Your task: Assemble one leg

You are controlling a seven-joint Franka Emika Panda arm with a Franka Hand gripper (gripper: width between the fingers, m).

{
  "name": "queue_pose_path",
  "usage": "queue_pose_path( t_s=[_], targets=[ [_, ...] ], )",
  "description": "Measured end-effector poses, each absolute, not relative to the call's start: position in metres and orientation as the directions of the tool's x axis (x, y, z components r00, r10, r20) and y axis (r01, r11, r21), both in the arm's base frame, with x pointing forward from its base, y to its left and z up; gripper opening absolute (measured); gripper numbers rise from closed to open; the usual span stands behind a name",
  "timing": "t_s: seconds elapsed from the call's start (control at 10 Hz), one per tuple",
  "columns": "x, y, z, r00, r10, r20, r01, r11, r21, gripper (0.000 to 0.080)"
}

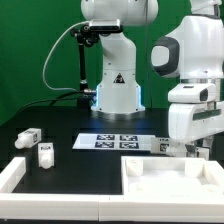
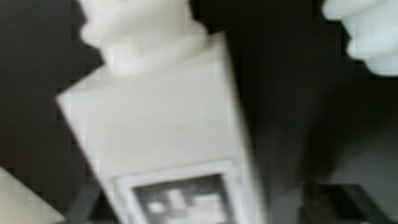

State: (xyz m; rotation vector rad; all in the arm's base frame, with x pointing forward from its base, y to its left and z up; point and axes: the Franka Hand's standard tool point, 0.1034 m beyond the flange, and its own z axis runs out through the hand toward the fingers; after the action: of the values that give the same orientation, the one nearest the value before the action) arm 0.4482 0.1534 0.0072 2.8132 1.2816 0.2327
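A white leg (image 2: pixel 169 120) with a black-and-white tag fills the wrist view, tilted, its narrow screw end pointing away from the camera. It lies between my gripper's (image 2: pixel 201 208) dark fingers (image 2: pixel 349 203), with a dark gap showing on one side, so the jaws stand open around it. In the exterior view my gripper (image 1: pixel 179 150) is low at the table, just behind the white tabletop (image 1: pixel 150 184), with that leg (image 1: pixel 160 146) beside it. Two more legs (image 1: pixel 28 137) (image 1: pixel 45 153) lie on the exterior view's left.
The marker board (image 1: pixel 118 141) lies mid-table in front of the arm's base (image 1: pixel 116 92). A white L-shaped piece (image 1: pixel 14 176) sits at the front of the exterior view's left. Another blurred white part (image 2: pixel 365 40) shows near the leg in the wrist view.
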Motion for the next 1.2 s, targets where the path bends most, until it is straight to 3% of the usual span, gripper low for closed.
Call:
queue_pose_path(
  t_s=[0.1,0.2,0.4,0.6,0.8,0.9,1.0,1.2],
  targets=[
    [0.448,0.153,0.007,0.647,0.753,0.119,0.747,-0.658,0.1,0.0369],
    [0.448,0.153,0.007,0.647,0.753,0.119,0.747,-0.658,0.1,0.0285],
    [0.45,0.15,0.009,0.64,0.762,0.104,0.755,-0.648,0.099,0.0285],
    [0.467,0.134,0.048,0.664,0.737,0.128,0.726,-0.676,0.126,0.0285],
    [0.465,0.126,0.084,0.718,0.672,0.179,0.659,-0.74,0.135,0.0287],
    [0.462,0.115,0.099,0.77,0.608,0.194,0.595,-0.794,0.127,0.0287],
    [0.449,0.099,0.101,0.917,0.373,0.144,0.367,-0.928,0.064,0.0287],
    [0.449,0.1,0.1,0.961,0.232,0.148,0.23,-0.973,0.034,0.0287]
  ],
)
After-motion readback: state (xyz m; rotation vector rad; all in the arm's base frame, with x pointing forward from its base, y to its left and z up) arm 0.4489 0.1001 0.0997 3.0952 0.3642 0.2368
